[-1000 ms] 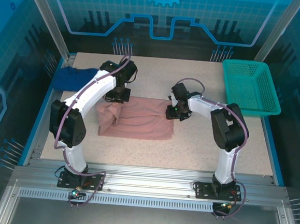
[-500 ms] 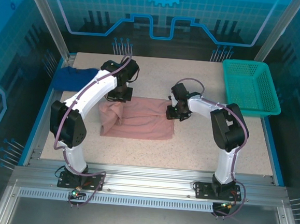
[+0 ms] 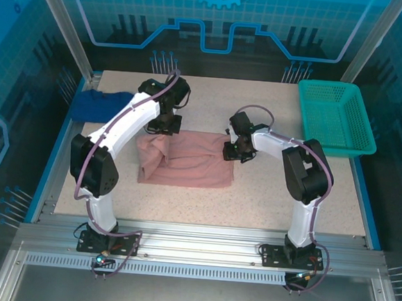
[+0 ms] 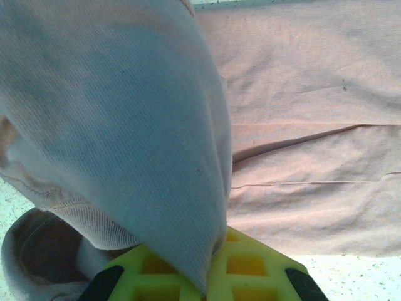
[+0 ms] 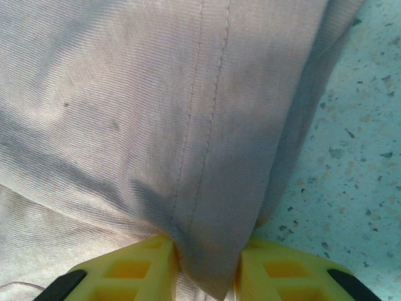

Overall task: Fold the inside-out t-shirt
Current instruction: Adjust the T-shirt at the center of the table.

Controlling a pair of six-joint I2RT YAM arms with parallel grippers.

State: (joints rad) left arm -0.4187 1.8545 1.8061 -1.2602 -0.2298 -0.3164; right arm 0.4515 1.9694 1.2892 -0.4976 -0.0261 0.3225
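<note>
Fabric of the t-shirt sits pinched in left hand and right hand.

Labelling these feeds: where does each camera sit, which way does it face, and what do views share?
Top external: above and behind the bases, looking down at the table; both arms visible.
Left wrist: behind the left gripper, facing the t-shirt pinched between its yellow fingers.
Right wrist: behind the right gripper, facing t-shirt fabric it clamps.
Shared: all three show the t-shirt.
</note>
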